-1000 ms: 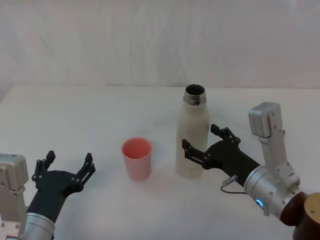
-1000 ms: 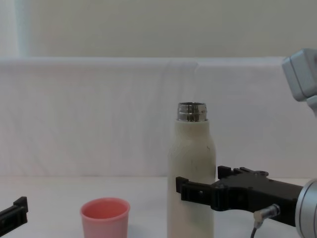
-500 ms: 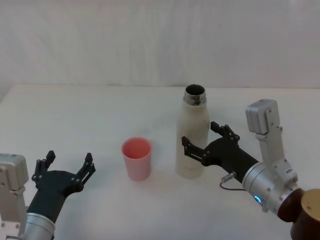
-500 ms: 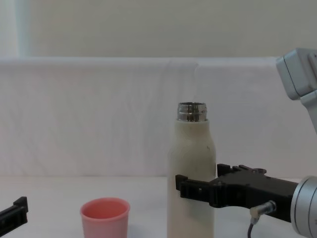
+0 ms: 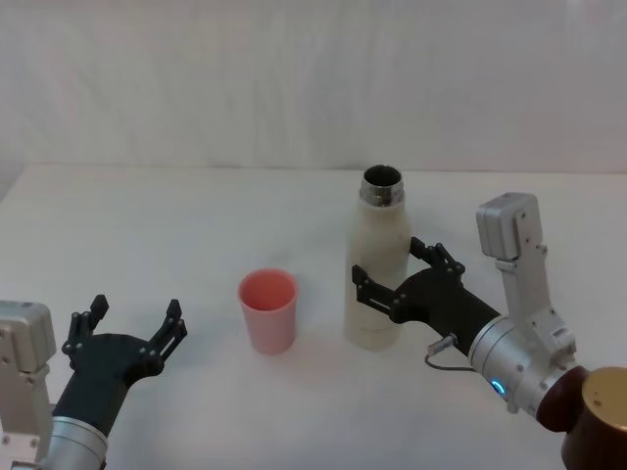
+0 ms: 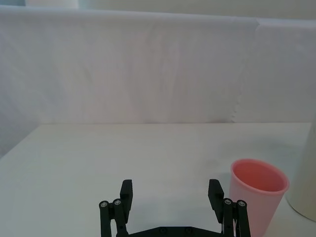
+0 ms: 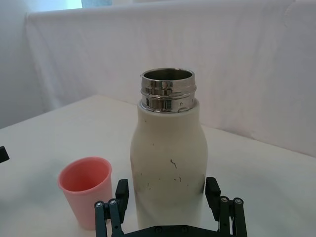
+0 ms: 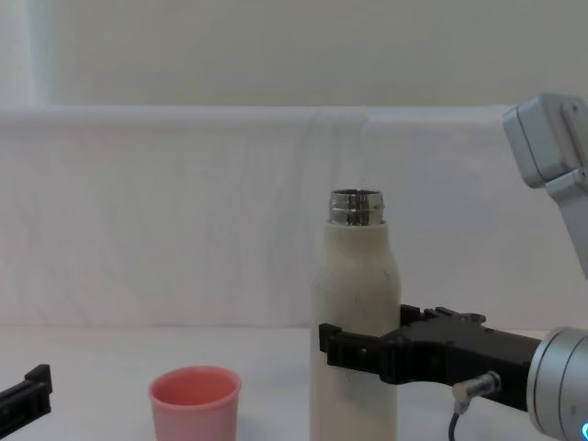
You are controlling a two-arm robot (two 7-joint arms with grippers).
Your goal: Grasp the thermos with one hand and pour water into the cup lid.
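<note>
A: Where does the tall cream-white matte thermos [image 5: 378, 272] with the shiny steel threaded neck stand?

B: Upright on the white table [image 5: 196, 225], near the middle, its mouth uncapped. The small salmon-pink plastic cup lid [image 5: 267, 309] stands at its 9 o'clock in the head view, mouth up, a short gap between them.

A: And the right pincer [image 5: 394, 275]?

B: It reaches in from the thermos's 4 o'clock. Its black fingers are spread wide, one on each side of the lower body, so the thermos sits between them. In the right wrist view the two fingertips [image 7: 120, 191] flank the bottle just below its widest part. Whether the pads touch the wall I cannot tell; they look very close, and the thermos stands flat on the table.

A: So nothing is clamped?

B: The jaws stand open around it, not closed on it.

A: The left pincer [image 5: 125, 327]?

B: Low at the table's near left, at the cup lid's 8 o'clock, well apart from it. Its fingers are spread wide with nothing between them.
</note>
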